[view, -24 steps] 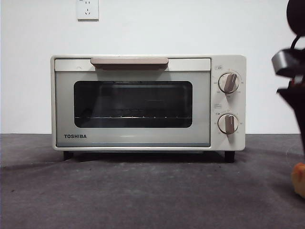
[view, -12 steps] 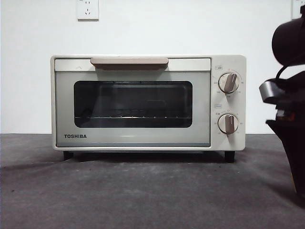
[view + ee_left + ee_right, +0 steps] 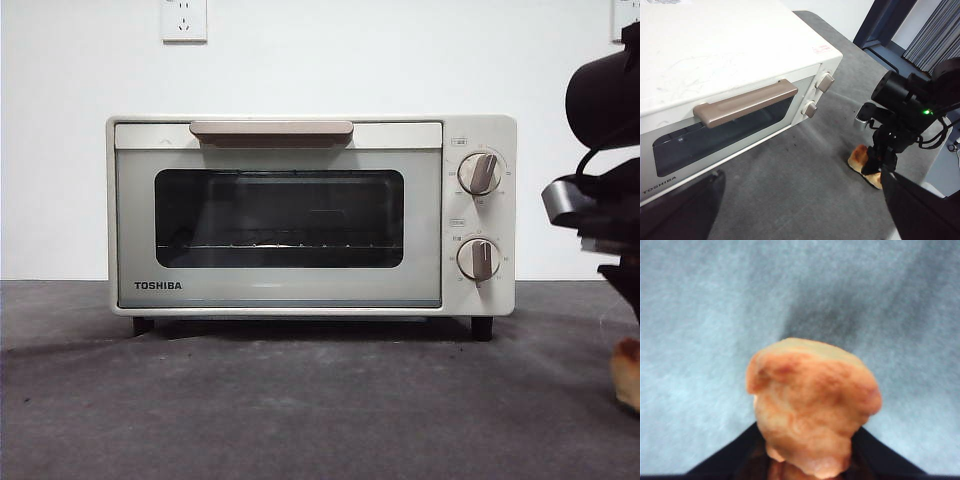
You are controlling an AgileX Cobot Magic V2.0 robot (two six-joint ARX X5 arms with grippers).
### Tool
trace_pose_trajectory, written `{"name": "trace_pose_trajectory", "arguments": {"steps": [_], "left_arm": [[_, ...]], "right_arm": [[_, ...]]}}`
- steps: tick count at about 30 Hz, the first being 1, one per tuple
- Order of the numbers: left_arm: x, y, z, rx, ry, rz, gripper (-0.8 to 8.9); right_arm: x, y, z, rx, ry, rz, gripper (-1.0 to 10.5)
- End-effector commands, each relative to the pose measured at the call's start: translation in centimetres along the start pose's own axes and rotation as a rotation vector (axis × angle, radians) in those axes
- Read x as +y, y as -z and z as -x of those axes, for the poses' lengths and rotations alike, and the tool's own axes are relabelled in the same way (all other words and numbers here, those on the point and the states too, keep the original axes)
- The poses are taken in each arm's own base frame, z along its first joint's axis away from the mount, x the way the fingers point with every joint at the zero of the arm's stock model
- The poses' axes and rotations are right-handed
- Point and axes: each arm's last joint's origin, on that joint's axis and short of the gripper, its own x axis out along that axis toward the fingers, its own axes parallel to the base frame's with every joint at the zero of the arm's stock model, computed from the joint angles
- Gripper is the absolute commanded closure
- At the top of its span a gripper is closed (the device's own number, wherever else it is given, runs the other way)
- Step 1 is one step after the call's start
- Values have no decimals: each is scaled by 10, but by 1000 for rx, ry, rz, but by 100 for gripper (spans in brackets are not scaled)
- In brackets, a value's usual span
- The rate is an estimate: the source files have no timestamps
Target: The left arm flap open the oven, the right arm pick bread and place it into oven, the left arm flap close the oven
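Note:
The cream-white oven point(image 3: 310, 215) stands at the back of the table with its glass door shut and its beige handle point(image 3: 271, 130) up; the left wrist view shows the oven point(image 3: 725, 60) from above. My left gripper point(image 3: 800, 220) hovers in front of the door, open and empty. To the right of the oven, the right arm point(image 3: 605, 200) comes down at the picture's edge. My right gripper point(image 3: 875, 167) is shut on the golden-brown bread point(image 3: 858, 158). The bread point(image 3: 812, 400) fills the space between its jaws, and only a sliver of bread point(image 3: 628, 372) shows in the front view.
The dark grey table mat point(image 3: 300, 400) stretches in front of the oven. Two beige knobs point(image 3: 480, 215) sit on the oven's right side. A wall socket point(image 3: 184, 20) is above it. Beyond the table's right edge are a door frame and curtains point(image 3: 935, 30).
Half a second ago the right arm stood slightly higher and hid the bread. It has since moved down, and the bread shows at the edge again.

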Motion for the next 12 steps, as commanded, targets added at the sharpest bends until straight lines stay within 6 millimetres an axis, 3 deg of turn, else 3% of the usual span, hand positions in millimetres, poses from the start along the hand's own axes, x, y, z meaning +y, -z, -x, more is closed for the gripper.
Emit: {"name": "trace_pose_trajectory", "arguments": {"steps": [1, 6, 10, 12], "left_arm": [[-2, -5, 1, -15, 2, -20, 314], [0, -4, -1, 6, -5, -1, 314], [3, -7, -6, 30, -6, 24, 324], [3, -11, -9, 47, -3, 32, 379]], "right_arm": [[5, -3, 21, -66, -15, 9, 812], [9, 15, 57, -179, -77, 20, 812], [14, 35, 87, -329, -251, 56, 812], [17, 43, 102, -424, -324, 95, 812]]}}
